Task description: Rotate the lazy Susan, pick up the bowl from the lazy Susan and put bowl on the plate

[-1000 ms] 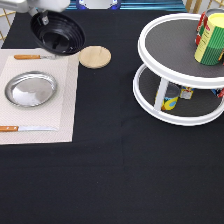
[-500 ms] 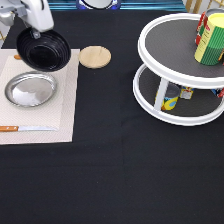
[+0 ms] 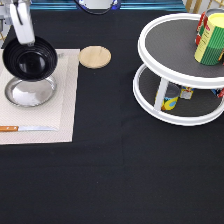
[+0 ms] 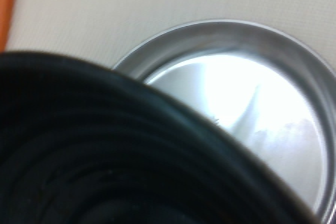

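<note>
The glossy black bowl (image 3: 30, 59) hangs tilted in my gripper (image 3: 27, 40) at the exterior view's upper left, held by its far rim. It sits just above the silver plate (image 3: 31, 94), overlapping the plate's top edge. The plate rests on a beige placemat (image 3: 62, 107). The white two-tier lazy Susan (image 3: 172, 75) stands at the exterior view's right. In the wrist view the ribbed black bowl (image 4: 97, 155) fills the near side, with the silver plate (image 4: 247, 105) right beneath it.
A round wooden disc (image 3: 95, 56) lies beside the placemat. A knife with an orange handle (image 3: 25, 128) lies on the mat's lower part. A green and yellow can (image 3: 212, 37) stands on the lazy Susan's top tier; small items (image 3: 172, 97) sit on the lower tier.
My gripper has carried the bowl toward the exterior view's left and down, from beside the wooden disc to just over the silver plate.
</note>
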{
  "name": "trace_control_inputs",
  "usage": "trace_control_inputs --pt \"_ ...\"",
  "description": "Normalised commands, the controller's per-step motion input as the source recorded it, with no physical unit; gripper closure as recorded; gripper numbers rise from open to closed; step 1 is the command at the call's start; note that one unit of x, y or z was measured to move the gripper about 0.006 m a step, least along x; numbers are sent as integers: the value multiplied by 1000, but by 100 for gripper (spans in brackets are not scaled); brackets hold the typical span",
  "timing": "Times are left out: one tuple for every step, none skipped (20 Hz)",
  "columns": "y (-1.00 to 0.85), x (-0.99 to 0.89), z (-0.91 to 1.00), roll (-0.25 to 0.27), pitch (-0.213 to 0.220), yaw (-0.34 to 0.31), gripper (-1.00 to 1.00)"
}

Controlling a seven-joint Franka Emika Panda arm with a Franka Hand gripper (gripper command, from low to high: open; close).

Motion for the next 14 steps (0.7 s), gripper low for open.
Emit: trace_control_inputs --pt "-154 -109 -223 -3 -36 -329 100" --pt "-189 -94 -194 0 -27 -316 100" --pt "-254 -63 -117 0 0 -291 100" --pt "-326 -23 -89 0 0 -262 100" --pt "-386 0 -40 0 0 -234 100" --pt "-406 0 -131 0 0 -213 100" --pt "-431 0 -217 16 0 -196 100" --pt "-423 0 -369 35 6 -188 100" --pt "-431 14 -403 71 41 -160 100" --pt "-400 146 -469 65 63 -156 100" --pt "-337 243 -491 68 86 -134 100" --pt "-243 234 -500 69 93 -123 100" --pt "-131 334 -474 62 111 -103 100" --pt "-29 354 -477 53 133 -80 100"
